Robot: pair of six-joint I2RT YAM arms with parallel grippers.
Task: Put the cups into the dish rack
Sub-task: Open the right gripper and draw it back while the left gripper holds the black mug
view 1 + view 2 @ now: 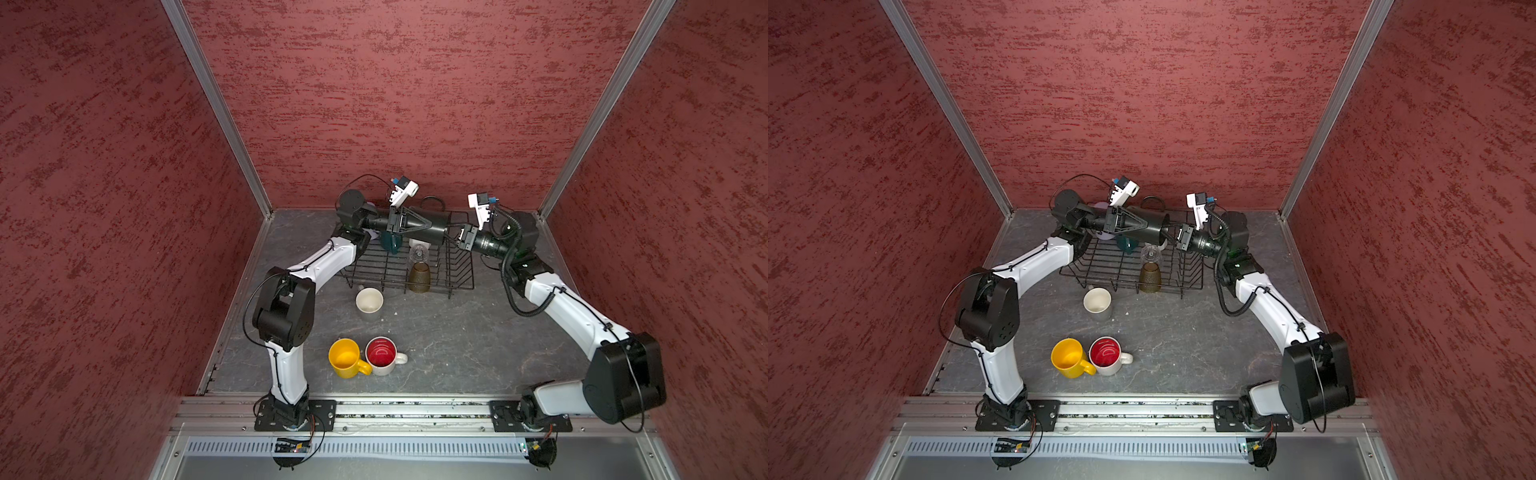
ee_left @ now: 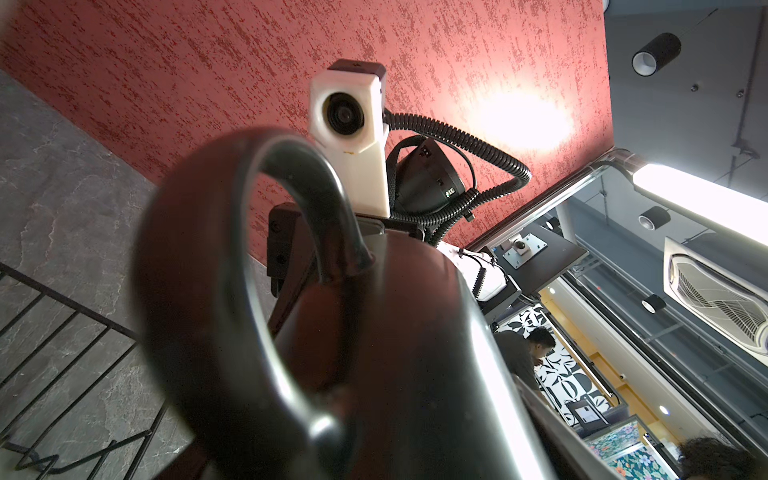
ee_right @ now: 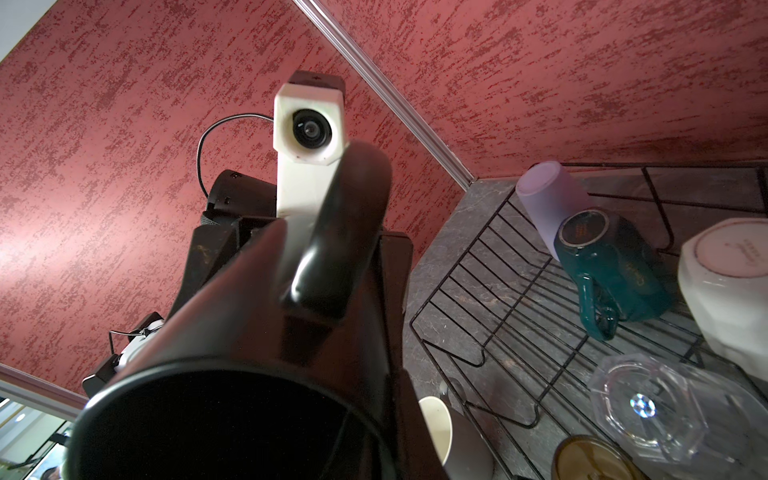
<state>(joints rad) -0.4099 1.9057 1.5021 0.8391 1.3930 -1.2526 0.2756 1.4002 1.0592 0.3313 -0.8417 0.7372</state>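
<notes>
- The black cup (image 1: 434,224) hangs on its side in the air above the back of the dish rack (image 1: 457,287). Its long axis is level and runs left to right in both top views.
- Its open mouth points at the right arm, its base at the left arm, and its handle (image 1: 432,201) is turned up.
- The left jaws are spread wide around the base end of the black cup, one on each flank, gripping it.
- The right jaws are pressed together on the lower rim of its mouth.
- In the rack stand the amber glass (image 1: 419,277) and the clear glass (image 1: 417,253), mouths down, and the dark teal cup (image 3: 615,266) stands mouth down too.
- The grey cup (image 1: 369,301), yellow cup (image 1: 345,357) and red-lined cup (image 1: 381,355) stand upright on the surface (image 1: 436,345).
</notes>
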